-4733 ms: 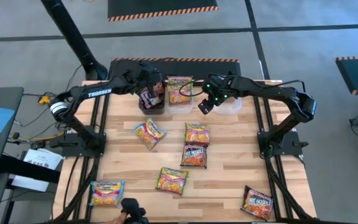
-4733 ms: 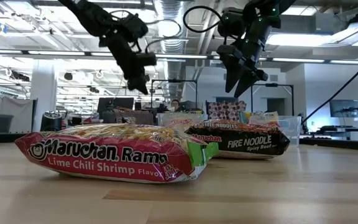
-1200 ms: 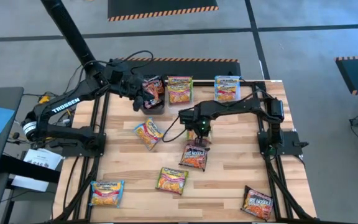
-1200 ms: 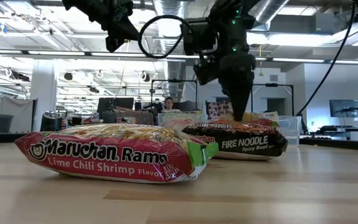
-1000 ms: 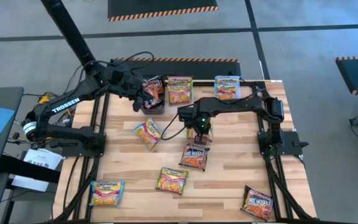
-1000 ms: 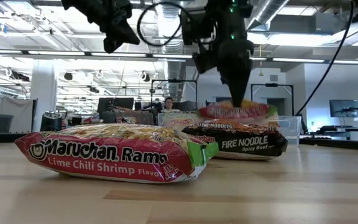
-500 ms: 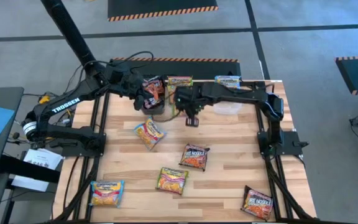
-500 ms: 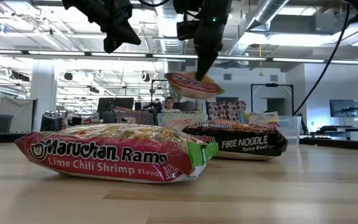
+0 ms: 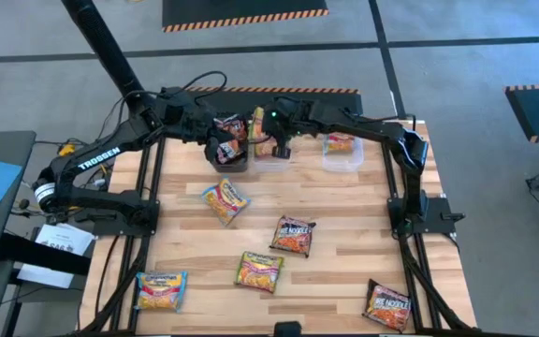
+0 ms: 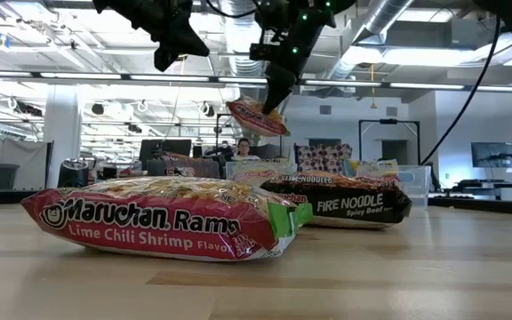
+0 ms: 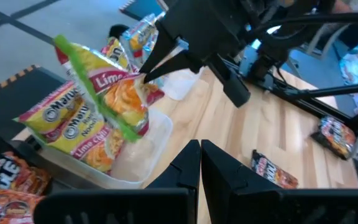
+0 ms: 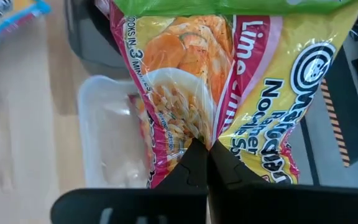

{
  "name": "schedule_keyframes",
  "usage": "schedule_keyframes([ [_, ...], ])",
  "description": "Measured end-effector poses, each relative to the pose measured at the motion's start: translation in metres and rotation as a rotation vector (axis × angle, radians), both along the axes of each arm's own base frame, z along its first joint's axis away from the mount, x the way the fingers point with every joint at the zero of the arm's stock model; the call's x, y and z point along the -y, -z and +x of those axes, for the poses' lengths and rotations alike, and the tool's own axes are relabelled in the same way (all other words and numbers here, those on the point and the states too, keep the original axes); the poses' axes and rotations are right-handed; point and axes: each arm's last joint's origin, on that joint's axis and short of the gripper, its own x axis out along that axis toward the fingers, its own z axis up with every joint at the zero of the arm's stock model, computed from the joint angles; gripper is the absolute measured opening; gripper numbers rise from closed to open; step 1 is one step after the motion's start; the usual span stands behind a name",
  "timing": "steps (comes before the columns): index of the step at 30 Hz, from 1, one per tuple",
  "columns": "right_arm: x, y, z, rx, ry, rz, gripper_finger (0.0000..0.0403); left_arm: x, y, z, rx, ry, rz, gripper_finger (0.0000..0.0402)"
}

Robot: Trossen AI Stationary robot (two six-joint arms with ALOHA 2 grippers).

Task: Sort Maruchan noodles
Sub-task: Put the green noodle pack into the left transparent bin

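Observation:
My right gripper (image 10: 272, 100) is shut on a Lime Chili Shrimp Maruchan packet (image 10: 258, 117) held high over the middle clear tub (image 12: 107, 134) at the table's far edge. Another like packet (image 11: 67, 127) lies in that tub. My left gripper (image 11: 201, 158) hangs shut and empty above the black tub (image 9: 233, 162), which holds dark packets (image 11: 5, 186). Several more packets lie flat on the table, among them a yellow one (image 9: 225, 200) and a dark Fire Noodle one (image 9: 293, 236). My right gripper pinches the packet's wrapper at the middle of its printed face (image 12: 197, 134) between its two fingertips, where the film puckers into a fold. The fingers come from above, slanting down. The packet hangs tilted below them, lifted clear above the clear tub.
A second clear tub (image 9: 343, 157) with a packet stands to the right of the middle one. Loose packets lie at the near left (image 9: 161, 289), near middle (image 9: 259, 271) and near right (image 9: 387, 304). Both arms crowd the far edge.
My right gripper, shut on the packet, has lifted it off the middle of the table and carried it up, toward the far edge and leftward, until it hangs over the middle clear tub. The packet has tipped as it rose.

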Motion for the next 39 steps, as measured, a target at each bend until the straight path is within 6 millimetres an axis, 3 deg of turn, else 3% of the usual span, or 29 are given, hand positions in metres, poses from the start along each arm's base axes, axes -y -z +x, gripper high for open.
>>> schedule_keyframes([
  [6,0.021,0.019,-0.002,-0.088,-0.016,-0.001,0.0005,-0.002,-0.001,0.0,0.002,-0.053,0.011,0.0],
  [16,0.025,0.053,0.012,-0.197,-0.092,-0.014,0.0006,-0.004,-0.001,0.0,-0.002,-0.111,0.028,0.0],
  [24,0.025,0.055,0.012,-0.219,-0.097,-0.027,0.0009,-0.004,-0.001,0.0,0.007,-0.124,-0.003,0.0],
  [39,0.016,0.061,0.021,-0.203,-0.097,-0.016,0.0069,-0.004,-0.001,-0.001,-0.001,-0.13,0.013,0.0],
])
